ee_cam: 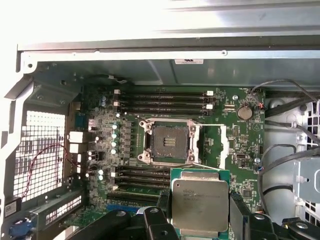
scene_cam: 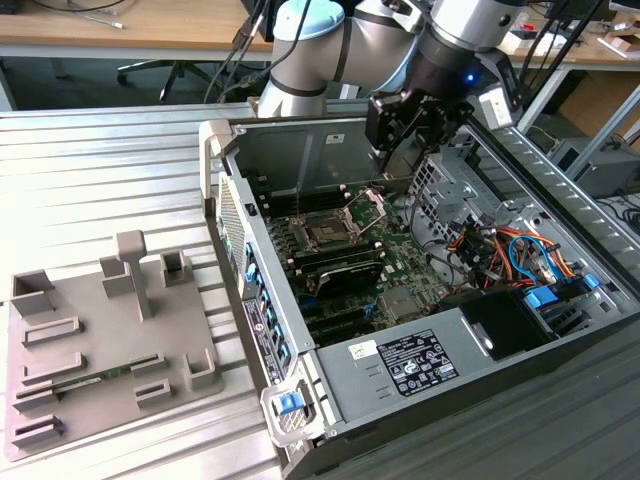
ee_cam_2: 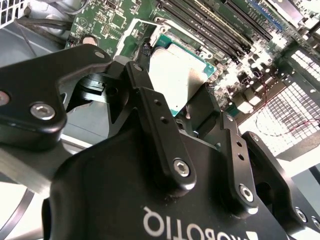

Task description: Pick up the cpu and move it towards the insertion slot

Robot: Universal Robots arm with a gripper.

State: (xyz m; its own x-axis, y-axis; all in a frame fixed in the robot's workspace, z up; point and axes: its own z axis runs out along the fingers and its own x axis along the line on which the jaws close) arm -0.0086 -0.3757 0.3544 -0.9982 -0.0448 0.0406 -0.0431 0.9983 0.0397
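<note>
While the gripper clamps the cpu above the motherboard, short of the insertion slot, good practice demands level carriage and square alignment over the socket.

In the second wrist view, the black gripper is gripping the cpu between its two fingers, one on each edge. The chip's pale metal top is facing the camera, its green rim showing. Beyond it the green motherboard is lying with long black memory slots.
</note>
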